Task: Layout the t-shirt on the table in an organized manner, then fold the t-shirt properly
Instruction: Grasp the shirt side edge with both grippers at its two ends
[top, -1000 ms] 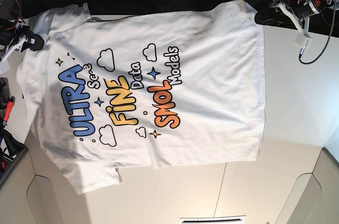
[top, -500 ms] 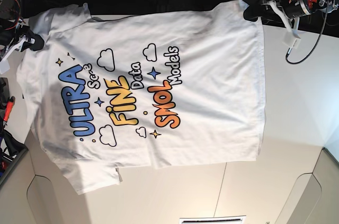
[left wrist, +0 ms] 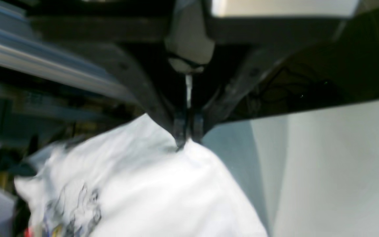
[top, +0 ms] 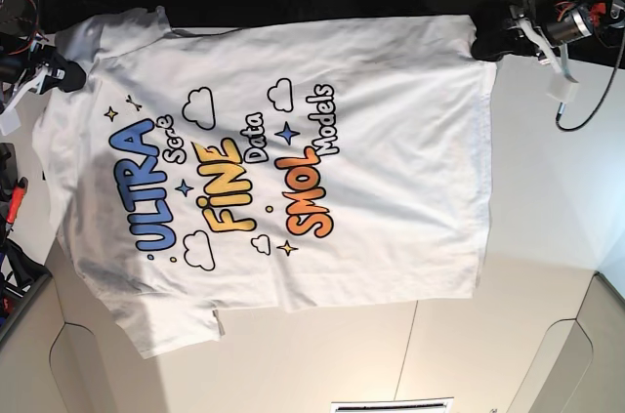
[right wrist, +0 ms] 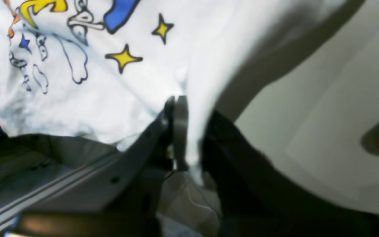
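The white t-shirt (top: 293, 169) lies print-up across the table (top: 547, 198), its collar end at the left of the base view and its hem at the right. My left gripper (top: 485, 42) is shut on the shirt's far hem corner, and the left wrist view shows the fingertips (left wrist: 180, 130) pinching the white cloth (left wrist: 163, 197) beside bare table (left wrist: 341, 164). My right gripper (top: 61, 73) is shut on the shirt's far shoulder edge. In the right wrist view a fold of the cloth (right wrist: 127, 98) runs between its closed fingers (right wrist: 179, 125).
A red-handled tool (top: 12, 203) lies at the table's left edge. Cables (top: 586, 91) hang from the left arm at the top right. A thin dark seam (top: 410, 345) and rounded corner cut-outs (top: 88, 364) mark the near side. Dark equipment lines the far edge.
My left gripper has closed on the hem corner and drawn it to the right, straightening the shirt's far edge. The right gripper has kept its grip and place.
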Controlling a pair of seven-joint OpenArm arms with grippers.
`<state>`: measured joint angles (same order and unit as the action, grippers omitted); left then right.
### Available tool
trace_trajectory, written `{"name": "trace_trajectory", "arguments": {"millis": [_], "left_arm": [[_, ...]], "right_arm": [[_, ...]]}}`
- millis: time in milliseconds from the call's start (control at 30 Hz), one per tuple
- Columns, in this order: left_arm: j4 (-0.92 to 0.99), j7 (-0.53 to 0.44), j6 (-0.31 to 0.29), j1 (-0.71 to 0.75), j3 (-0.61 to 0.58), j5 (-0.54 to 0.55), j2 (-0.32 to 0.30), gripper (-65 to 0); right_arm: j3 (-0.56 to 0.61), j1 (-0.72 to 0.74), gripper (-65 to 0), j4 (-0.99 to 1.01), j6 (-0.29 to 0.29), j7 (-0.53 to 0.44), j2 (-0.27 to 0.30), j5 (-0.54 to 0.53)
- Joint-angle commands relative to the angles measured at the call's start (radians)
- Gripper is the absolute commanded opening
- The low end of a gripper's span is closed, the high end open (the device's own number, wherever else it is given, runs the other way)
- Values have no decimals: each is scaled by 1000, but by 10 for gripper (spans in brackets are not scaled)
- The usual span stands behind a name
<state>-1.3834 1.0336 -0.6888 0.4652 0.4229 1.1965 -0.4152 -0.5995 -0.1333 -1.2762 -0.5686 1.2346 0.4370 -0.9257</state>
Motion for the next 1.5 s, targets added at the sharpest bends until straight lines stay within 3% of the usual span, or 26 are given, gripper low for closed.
{"name": "trace_trajectory", "arguments": {"millis": [0, 167, 433, 733, 867, 1100, 1367, 1467], "left_arm": [[-18, 5, -9, 0, 38, 53, -18, -650], [-18, 27, -9, 0, 155, 109, -23, -650], [-18, 27, -9, 0, 212, 159, -87, -650], [-18, 40, -9, -5, 266, 191, -106, -650], [-18, 39, -9, -72, 264, 167, -106, -650], [-16, -81, -9, -243, 208, -60, -106, -650], [-6, -307, -9, -349, -57, -440, -106, -650], [-6, -354, 51, -366, -108, -548, -106, -650]], "right_arm": [[-7, 8, -650, -25, -5, -1, 23, -34], [-7, 6, -650, -77, -5, 8, 22, -44], [-7, -77, -650, -280, -6, 49, 3, -88], [-7, -180, -650, -490, -14, 49, -104, -83], [-7, -152, -650, -500, -14, -10, -127, -42], [-6, -47, -650, -493, -11, -139, -140, 124], [67, 106, -650, -276, 13, -223, -140, 313], [135, 150, -650, -153, 12, -259, -140, 317]]}}
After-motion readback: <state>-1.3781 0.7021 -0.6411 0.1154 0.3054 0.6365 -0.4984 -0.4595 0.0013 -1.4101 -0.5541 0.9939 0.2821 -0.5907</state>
